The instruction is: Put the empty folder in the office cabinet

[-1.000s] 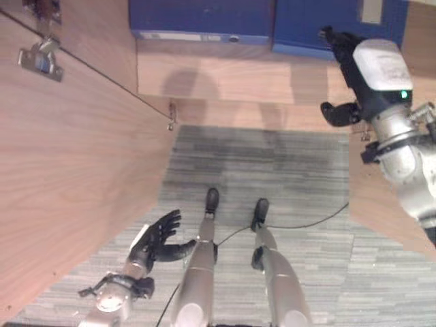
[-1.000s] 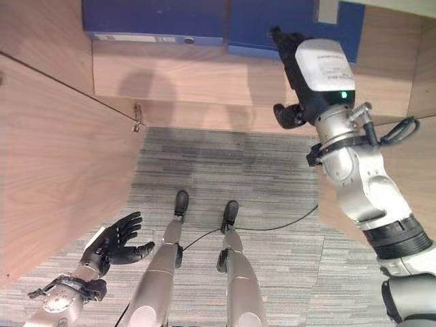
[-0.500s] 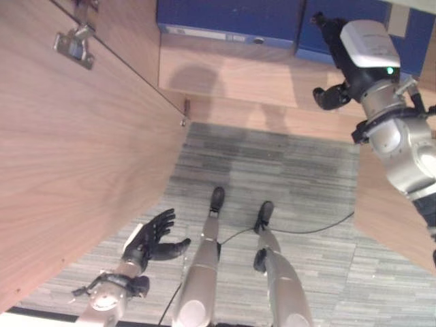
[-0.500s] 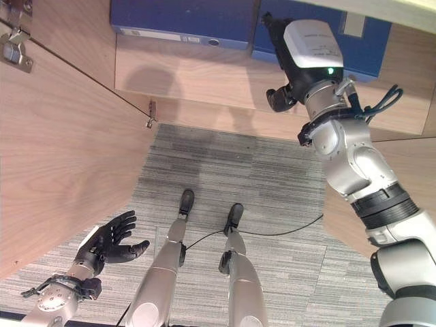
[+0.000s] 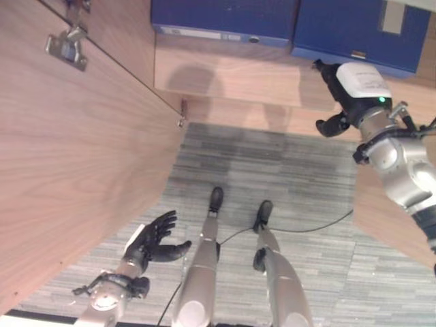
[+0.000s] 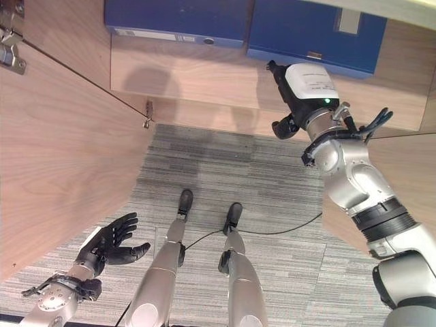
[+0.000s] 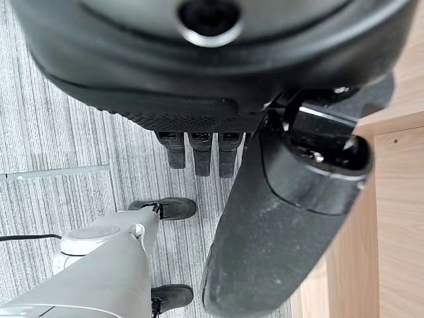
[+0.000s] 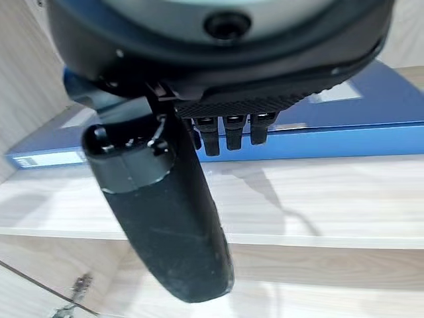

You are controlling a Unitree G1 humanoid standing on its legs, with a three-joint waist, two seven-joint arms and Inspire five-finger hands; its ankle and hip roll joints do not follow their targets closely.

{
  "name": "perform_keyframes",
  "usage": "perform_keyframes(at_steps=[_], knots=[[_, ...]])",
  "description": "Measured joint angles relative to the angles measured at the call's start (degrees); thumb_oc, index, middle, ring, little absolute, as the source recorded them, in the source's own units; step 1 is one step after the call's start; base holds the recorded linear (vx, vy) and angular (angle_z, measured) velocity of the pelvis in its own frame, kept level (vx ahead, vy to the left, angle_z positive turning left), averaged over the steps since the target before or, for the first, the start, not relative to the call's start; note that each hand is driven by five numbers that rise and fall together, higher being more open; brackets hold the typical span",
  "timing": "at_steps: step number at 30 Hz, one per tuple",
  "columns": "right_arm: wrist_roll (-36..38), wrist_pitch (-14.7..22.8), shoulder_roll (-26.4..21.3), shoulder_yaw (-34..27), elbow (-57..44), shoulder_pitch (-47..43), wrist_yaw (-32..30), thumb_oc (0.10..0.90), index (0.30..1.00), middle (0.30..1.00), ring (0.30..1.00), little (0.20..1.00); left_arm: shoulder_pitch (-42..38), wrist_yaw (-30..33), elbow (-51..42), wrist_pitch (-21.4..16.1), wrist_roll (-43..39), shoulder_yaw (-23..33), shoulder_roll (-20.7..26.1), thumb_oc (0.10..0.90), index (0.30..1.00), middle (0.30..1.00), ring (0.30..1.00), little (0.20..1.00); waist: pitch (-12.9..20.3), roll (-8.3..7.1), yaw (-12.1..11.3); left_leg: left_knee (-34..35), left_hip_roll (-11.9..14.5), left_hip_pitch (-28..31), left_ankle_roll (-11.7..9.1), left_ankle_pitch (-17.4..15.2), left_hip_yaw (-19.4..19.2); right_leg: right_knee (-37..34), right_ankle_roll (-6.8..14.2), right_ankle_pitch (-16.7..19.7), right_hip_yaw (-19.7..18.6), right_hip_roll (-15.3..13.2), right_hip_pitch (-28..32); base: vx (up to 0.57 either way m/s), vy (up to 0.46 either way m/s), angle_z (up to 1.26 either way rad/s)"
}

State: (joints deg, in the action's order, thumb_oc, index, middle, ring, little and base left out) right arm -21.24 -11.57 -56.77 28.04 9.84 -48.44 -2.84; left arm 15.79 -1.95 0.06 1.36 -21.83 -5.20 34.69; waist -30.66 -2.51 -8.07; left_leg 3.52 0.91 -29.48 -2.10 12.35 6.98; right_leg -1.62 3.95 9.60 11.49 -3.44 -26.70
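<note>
Two blue folders [image 6: 310,37] lie on the far cabinet shelf [image 6: 204,75]. Right hand [image 6: 294,102] hovers just before it, released, empty. Left hand [image 6: 109,245] hangs low, fingers relaxed.

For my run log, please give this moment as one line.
folders: lying on cabinet shelf | right hand: open, off folder, near shelf | left hand: open, idle, low

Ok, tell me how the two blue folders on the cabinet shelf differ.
The left folder shows a spine with a long white label strip and a round finger hole; the right folder shows a broad blue face with a pale rectangular label. The right hand is raised just in front of the right folder, while the left folder has no hand near it. Both are dark blue, side by side on the shelf.
</note>
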Motion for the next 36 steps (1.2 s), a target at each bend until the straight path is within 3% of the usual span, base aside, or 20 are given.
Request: perform_keyframes(at_steps=[9,12,14,16,18,20,24,30,36], knots=[[13.63,1.35,-11.32,3.13,-2.67,-4.21,6.62,0.8,0.9,0.9,0.9,0.9,-0.06,-1.42,0.07,0.25,0.02,1.08,0.26,0.8,0.9,0.9,0.9,0.9,0.03,-0.43,0.07,-0.03,0.02,0.64,0.0,0.0,-0.18,0.07,-0.04,0.04,-0.1,0.03,0.65,0.0,0.0,0.0],[15.81,1.34,-12.37,8.9,-1.97,-8.56,8.53,0.8,0.9,0.9,0.9,0.9,-0.11,-2.4,-0.04,0.21,0.01,1.07,1.13,0.8,0.9,0.9,0.9,0.9,0.05,-0.74,0.11,-0.16,0.14,0.83,0.01,0.01,-0.34,0.15,-0.11,0.12,-0.22,0.14,0.77,-0.02,0.012,-0.04],[19.77,2.36,-11.7,19.29,3.31,-17.17,9.46,0.8,0.9,0.9,0.9,0.9,-0.31,-2.6,0.06,0.49,-0.18,0.44,2.18,0.8,0.9,0.9,0.9,0.9,0.1,-0.93,-0.06,-0.22,0.18,1.15,0.0,0.07,-0.46,0.22,-0.31,0.4,-0.69,-0.09,0.84,-0.02,0.01,-0.09],[22.45,2.46,-10.92,25.64,7.13,-22.68,11.09,0.8,0.9,0.9,0.9,0.9,-0.45,-3.4,-0.32,0.39,-0.34,0.34,3.12,0.8,0.9,0.9,0.9,0.9,0.1,-0.94,-0.48,-0.22,0.26,1.36,-0.01,0.14,-0.61,0.2,-0.43,0.57,-1.0,-0.02,0.9,-0.05,0.016,-0.09],[28.38,3.83,-7.93,39.99,17.21,-35.5,14.01,0.8,0.9,0.9,0.9,0.9,-0.82,-3.71,-0.08,-0.12,-0.53,-0.94,4.93,0.8,0.9,0.9,0.9,0.9,0.1,-0.96,-1.67,-0.22,0.26,1.43,-0.05,0.36,-1.25,0.0,-0.24,0.76,-1.38,-0.06,0.85,-0.04,0.013,-0.07],[29.61,4.07,-7.95,45.96,17.5,-39.96,15.17,0.8,0.9,0.9,0.9,0.9,-0.66,-3.73,0.08,-0.18,-0.57,-1.3,5.26,0.8,0.9,0.9,0.9,0.9,0.1,-0.96,-1.69,-0.22,0.22,1.44,-0.11,0.47,-1.3,0.02,-0.21,0.79,-1.33,-0.11,0.9,0.0,-0.006,0.02],[32.8,4.71,-9.47,50.41,10.17,-42.62,20.52,0.8,0.9,0.9,0.9,0.9,-0.79,-5.11,0.12,-0.31,-0.59,-1.41,5.54,0.8,0.9,0.9,0.9,0.9,0.08,-1.29,-1.71,-0.22,0.13,1.71,-0.12,0.5,-1.04,0.12,-0.47,1.04,-1.0,0.12,1.32,0.01,-0.014,0.05],[39.49,6.33,-11.74,50.26,-0.83,-36.41,26.11,0.8,0.9,0.9,0.9,0.9,-1.33,-7.04,-0.04,-0.41,-0.58,-1.94,7.85,0.8,0.9,0.9,0.9,0.9,0.09,-2.12,-1.68,-0.2,-0.08,5.5,-0.13,0.46,-0.99,0.0,-0.13,0.73,-0.92,-0.31,5.22,0.0,0.011,0.01],[39.39,6.16,-11.0,50.2,6.22,-35.1,27.55,0.8,0.9,0.9,0.9,0.9,-1.38,-7.68,-0.21,-0.52,-2.3,-2.56,11.51,0.8,0.9,0.9,0.9,0.9,0.26,-2.4,-2.24,-0.23,-0.16,6.51,-0.87,0.0,-1.57,0.46,0.09,0.93,-1.72,-0.63,5.67,-0.03,0.036,-0.08]])
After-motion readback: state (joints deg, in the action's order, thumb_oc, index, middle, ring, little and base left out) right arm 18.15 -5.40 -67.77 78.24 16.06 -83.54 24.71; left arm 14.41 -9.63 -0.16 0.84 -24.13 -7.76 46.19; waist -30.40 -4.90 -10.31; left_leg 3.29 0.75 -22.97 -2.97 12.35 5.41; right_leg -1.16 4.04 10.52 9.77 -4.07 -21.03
